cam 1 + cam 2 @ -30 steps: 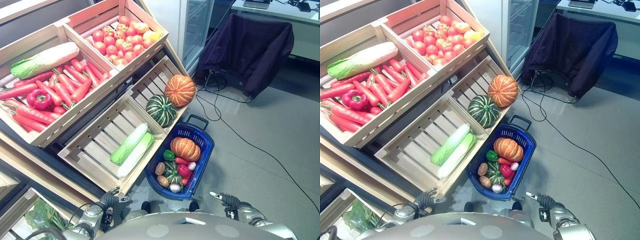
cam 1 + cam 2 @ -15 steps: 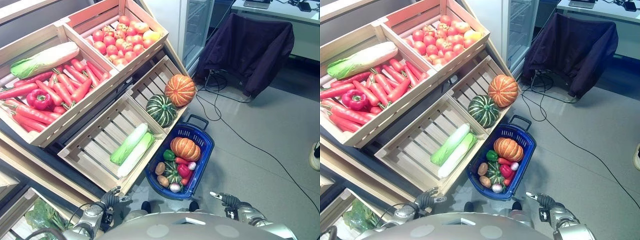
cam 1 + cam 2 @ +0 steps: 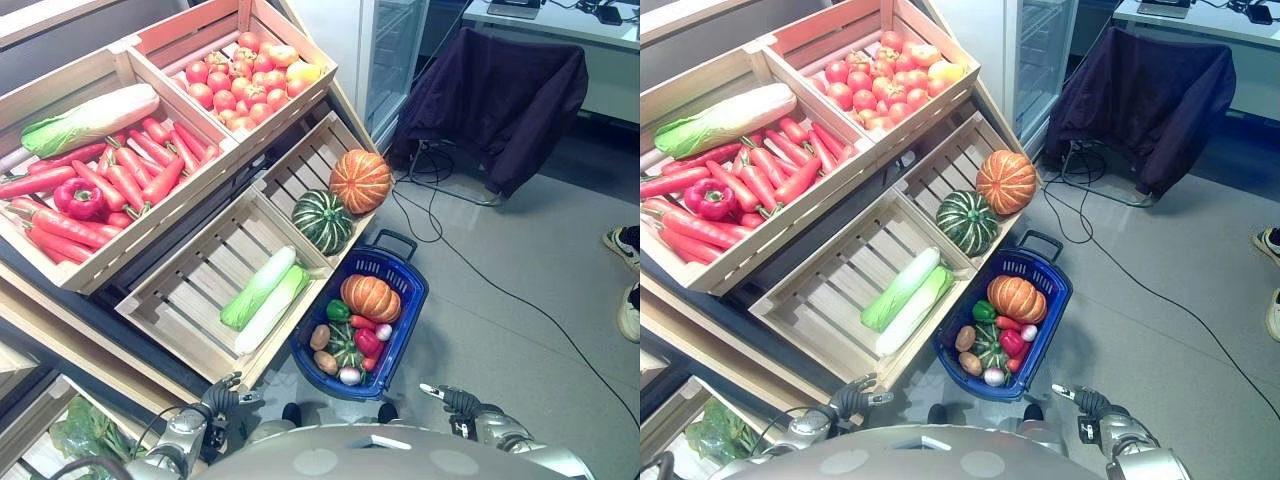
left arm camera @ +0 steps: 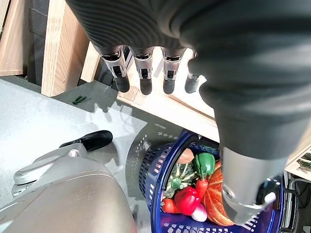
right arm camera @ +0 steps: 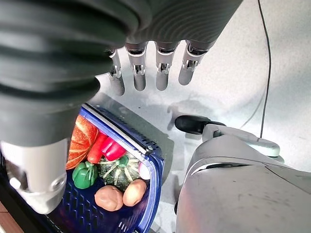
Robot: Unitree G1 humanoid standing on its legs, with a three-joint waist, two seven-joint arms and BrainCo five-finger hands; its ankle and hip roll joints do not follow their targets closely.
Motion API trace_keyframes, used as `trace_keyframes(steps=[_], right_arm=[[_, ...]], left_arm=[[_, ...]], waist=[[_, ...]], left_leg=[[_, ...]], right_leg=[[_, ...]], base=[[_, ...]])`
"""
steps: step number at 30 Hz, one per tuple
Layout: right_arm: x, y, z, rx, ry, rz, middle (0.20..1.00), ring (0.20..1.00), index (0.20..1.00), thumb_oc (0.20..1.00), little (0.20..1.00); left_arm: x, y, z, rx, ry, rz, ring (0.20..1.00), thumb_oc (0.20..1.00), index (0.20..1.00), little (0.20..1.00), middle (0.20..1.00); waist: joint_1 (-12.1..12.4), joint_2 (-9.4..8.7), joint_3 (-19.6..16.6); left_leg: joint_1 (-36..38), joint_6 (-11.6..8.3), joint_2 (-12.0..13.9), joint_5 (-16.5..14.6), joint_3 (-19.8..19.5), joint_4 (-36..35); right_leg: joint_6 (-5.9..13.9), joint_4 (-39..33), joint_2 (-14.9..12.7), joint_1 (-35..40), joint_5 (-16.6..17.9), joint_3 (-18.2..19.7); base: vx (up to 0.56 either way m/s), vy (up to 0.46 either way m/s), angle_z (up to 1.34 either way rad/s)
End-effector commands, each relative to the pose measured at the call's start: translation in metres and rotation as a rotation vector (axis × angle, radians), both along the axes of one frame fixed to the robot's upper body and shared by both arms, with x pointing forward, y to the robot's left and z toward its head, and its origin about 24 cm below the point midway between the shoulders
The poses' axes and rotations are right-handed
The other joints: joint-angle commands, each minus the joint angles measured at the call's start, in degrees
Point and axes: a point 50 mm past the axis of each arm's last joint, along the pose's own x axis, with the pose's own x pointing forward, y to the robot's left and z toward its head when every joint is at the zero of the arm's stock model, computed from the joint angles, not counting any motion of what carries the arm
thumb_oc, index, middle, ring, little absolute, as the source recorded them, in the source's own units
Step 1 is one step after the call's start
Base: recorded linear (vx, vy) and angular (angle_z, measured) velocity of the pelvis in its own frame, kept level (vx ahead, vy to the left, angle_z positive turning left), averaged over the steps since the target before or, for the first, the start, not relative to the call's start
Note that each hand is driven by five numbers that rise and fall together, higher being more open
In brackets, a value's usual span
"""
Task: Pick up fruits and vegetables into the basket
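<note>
A blue basket [image 3: 405,325] stands on the floor beside the lower crates. It holds an orange pumpkin [image 3: 370,297], a green pepper, a red pepper [image 3: 367,341], a small striped squash, potatoes and a radish. In the crate above it lie an orange pumpkin [image 3: 359,180] and a green pumpkin [image 3: 322,221]. Two long cabbages [image 3: 265,297] lie in the neighbouring crate. My left hand [image 3: 222,398] hangs low near the crate's corner, fingers [image 4: 146,73] straight and empty. My right hand [image 3: 452,400] hangs over the floor right of the basket, fingers [image 5: 163,68] straight and empty.
Upper crates hold carrots with a red pepper [image 3: 80,198], a cabbage [image 3: 90,118] and tomatoes [image 3: 240,80]. A chair draped in a dark jacket [image 3: 500,90] stands at the back right, with cables [image 3: 470,260] across the floor. A person's shoes [image 3: 628,300] are at the right edge.
A person's second shoe has come into view at the right edge. Both hands and the basket are unmoved.
</note>
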Motion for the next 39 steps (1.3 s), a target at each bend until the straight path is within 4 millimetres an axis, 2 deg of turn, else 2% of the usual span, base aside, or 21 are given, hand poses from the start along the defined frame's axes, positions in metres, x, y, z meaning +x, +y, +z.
trace_keyframes(steps=[1, 4, 10, 16, 23, 27, 30, 34, 35, 39], right_arm=[[0.019, 0.001, 0.004, -0.011, -0.022, 0.036, 1.000, 1.000, 1.000, 1.000, 1.000], [0.026, -0.001, 0.007, -0.021, -0.034, 0.037, 1.000, 1.000, 1.000, 1.000, 1.000], [0.058, -0.004, 0.019, -0.064, -0.128, 0.026, 1.000, 1.000, 1.000, 1.000, 1.000], [0.084, -0.006, 0.032, -0.072, -0.225, 0.019, 1.000, 1.000, 1.000, 1.000, 1.000], [0.106, -0.010, 0.045, -0.080, -0.285, 0.020, 1.000, 1.000, 1.000, 1.000, 1.000], [0.128, -0.009, 0.058, -0.087, -0.344, 0.031, 1.000, 1.000, 1.000, 1.000, 1.000], [0.140, -0.011, 0.067, -0.089, -0.382, 0.021, 1.000, 1.000, 1.000, 1.000, 1.000], [0.148, -0.012, 0.073, -0.086, -0.413, 0.012, 1.000, 1.000, 1.000, 1.000, 1.000], [0.150, -0.012, 0.075, -0.083, -0.423, 0.003, 1.000, 1.000, 1.000, 1.000, 1.000], [0.149, -0.013, 0.075, -0.086, -0.428, -0.007, 1.000, 1.000, 1.000, 1.000, 1.000]], left_arm=[[0.022, 0.006, 0.008, 0.007, -0.077, 0.031, 1.000, 1.000, 1.000, 1.000, 1.000], [0.031, 0.004, 0.011, 0.001, -0.123, 0.048, 1.000, 1.000, 1.000, 1.000, 1.000], [0.077, 0.001, 0.033, -0.058, -0.348, 0.154, 1.000, 1.000, 1.000, 1.000, 1.000], [0.114, -0.003, 0.058, -0.082, -0.519, 0.156, 1.000, 1.000, 1.000, 1.000, 1.000], [0.143, -0.006, 0.082, -0.100, -0.650, 0.138, 1.000, 1.000, 1.000, 1.000, 1.000], [0.171, -0.006, 0.113, -0.124, -0.813, 0.134, 1.000, 1.000, 1.000, 1.000, 1.000], [0.191, -0.011, 0.141, -0.145, -0.946, 0.125, 1.000, 1.000, 1.000, 1.000, 1.000], [0.208, -0.018, 0.173, -0.149, -1.093, 0.116, 1.000, 1.000, 1.000, 1.000, 1.000], [0.214, -0.019, 0.187, -0.140, -1.153, 0.115, 1.000, 1.000, 1.000, 1.000, 1.000], [0.223, -0.021, 0.215, -0.114, -1.275, 0.109, 1.000, 1.000, 1.000, 1.000, 1.000]], waist=[[0.9, -2.66, 3.5], [0.9, -2.34, 5.1], [1.0, -1.26, 11.3], [1.6, -0.99, 17.1], [1.6, -0.96, 21.5], [1.5, -1.19, 23.7], [1.5, -1.30, 25.5], [1.5, -1.40, 26.3], [1.6, -1.51, 26.3], [1.5, -1.41, 26.3]], left_leg=[[0.2, 0.33, -1.2, -5.7, 0.9, 0.4], [-1.9, 0.34, -1.2, -5.0, 0.4, 0.4], [-8.1, 0.95, -1.8, -3.1, -1.3, 0.4], [-13.5, 0.90, -2.0, -0.9, -2.0, 0.4], [-16.8, 0.67, -2.2, -0.1, -2.3, 0.9], [-19.0, 0.72, -2.6, 0.2, -1.8, 1.3], [-22.3, 0.81, -3.4, -0.5, -2.0, 5.8], [-26.5, 0.95, -4.2, -1.6, -1.9, 10.9], [-28.4, 1.07, -4.4, -2.0, -1.8, 12.9], [-32.5, 1.61, -5.1, -3.1, -1.9, 17.4]], right_leg=[[4.56, 0.9, -4.1, 1.6, -2.6, -1.7], [4.44, 1.0, -4.0, -0.6, -2.0, -0.8], [3.29, 1.2, -3.3, -7.1, -0.8, 0.9], [2.12, 3.9, -2.3, -13.1, -1.0, 0.7], [2.00, 4.6, -2.3, -16.2, -0.5, 1.2], [2.26, 5.7, -2.5, -19.4, 0.3, 1.6], [1.84, 8.9, -2.5, -22.0, -0.1, 1.7], [1.70, 12.3, -2.8, -25.4, -0.7, 1.6], [1.73, 14.0, -2.9, -27.3, -1.0, 1.6], [1.52, 18.6, -2.7, -31.5, -2.1, 2.5]], base=[[0.00, 0.000, 0.00], [-0.03, 0.004, 0.00], [-0.14, 0.000, 0.01], [-0.14, -0.022, 0.05], [-0.06, 0.002, 0.05], [-0.08, 0.019, 0.00], [-0.07, 0.016, 0.01], [-0.05, -0.005, 0.02], [-0.03, -0.010, 0.01], [-0.01, -0.006, 0.03]])
